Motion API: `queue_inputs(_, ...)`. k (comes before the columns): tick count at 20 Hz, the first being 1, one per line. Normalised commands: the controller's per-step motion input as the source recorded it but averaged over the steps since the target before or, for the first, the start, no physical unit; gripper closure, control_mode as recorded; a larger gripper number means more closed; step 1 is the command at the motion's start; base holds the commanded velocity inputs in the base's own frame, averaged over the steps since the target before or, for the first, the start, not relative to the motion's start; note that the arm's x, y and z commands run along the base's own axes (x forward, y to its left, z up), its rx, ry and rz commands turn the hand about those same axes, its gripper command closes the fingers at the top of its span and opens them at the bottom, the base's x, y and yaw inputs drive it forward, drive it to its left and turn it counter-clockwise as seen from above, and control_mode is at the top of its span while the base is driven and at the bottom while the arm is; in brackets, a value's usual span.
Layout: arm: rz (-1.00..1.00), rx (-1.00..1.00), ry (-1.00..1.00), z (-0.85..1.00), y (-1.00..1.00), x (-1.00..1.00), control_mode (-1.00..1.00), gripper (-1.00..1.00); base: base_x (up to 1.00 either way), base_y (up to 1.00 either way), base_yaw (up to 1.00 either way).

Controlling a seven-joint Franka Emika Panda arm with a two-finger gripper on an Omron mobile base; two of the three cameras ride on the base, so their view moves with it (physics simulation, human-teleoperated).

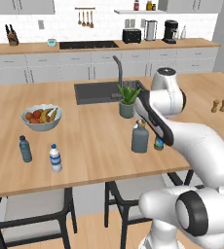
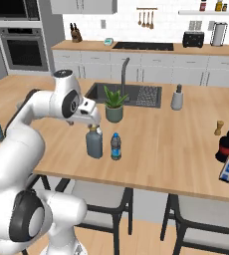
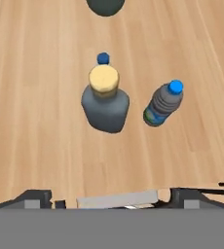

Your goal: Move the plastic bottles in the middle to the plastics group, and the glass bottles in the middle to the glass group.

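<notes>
Hand above the glass bottle, holding nothing

The hand (image 2: 92, 124) hangs with jaws spread wide over the glass bottle (image 3: 104, 101), which stands upright on the tabletop (image 1: 94, 141). A small plastic bottle (image 3: 163, 103) stands just beside it, another (image 3: 103, 59) is behind it.

White kitchen (image 1: 109, 29), wooden island counter (image 1: 94, 146)

Matt wood counter (image 3: 36, 121), smooth grey-blue glass bottle (image 3: 105, 104)
</notes>
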Motion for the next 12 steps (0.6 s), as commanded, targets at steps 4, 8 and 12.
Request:
queue_inputs(4, 0.00, 0.02, 0.04, -0.02, 0.00, 0.89, -1.00, -1.00, 0.00, 0.00, 0.00)
queue_inputs(8, 0.00, 0.00, 0.13, 0.00, -0.12, 0.63, -1.00, -1.00, 0.00, 0.00, 0.00)
queue_inputs(12, 0.00, 0.00, 0.07, -0.08, -0.03, 0.48, -1.00, -1.00, 0.00, 0.00, 0.00)
